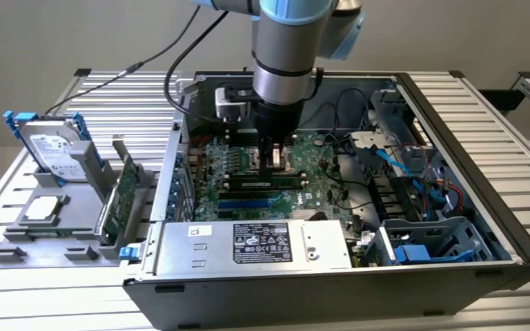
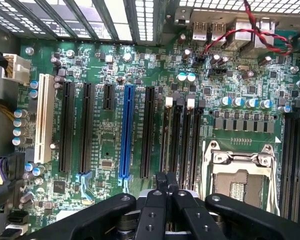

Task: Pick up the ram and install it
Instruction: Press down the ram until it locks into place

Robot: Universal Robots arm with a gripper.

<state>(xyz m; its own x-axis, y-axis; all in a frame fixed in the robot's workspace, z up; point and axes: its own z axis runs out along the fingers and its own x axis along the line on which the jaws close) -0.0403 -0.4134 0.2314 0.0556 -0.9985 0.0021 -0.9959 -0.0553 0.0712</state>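
While the jaws are pressed together with nothing visibly pinched, the gripper (image 1: 267, 167) hangs low inside the computer case (image 1: 486, 227), directly over what appears to be the ram (image 1: 246, 183), lying along a memory slot (image 2: 166, 135) across the exterior view; contact cannot be told.

Hidden and cut off around my arm

My arm (image 1: 292, 41) runs off the exterior view's top edge and blocks the motherboard (image 1: 246, 172) behind it. My gripper (image 2: 166, 182) is cut by the wrist view's edge, covering the slots (image 2: 182, 150) beneath. The label (image 1: 261, 243) on the power supply is too small to read.
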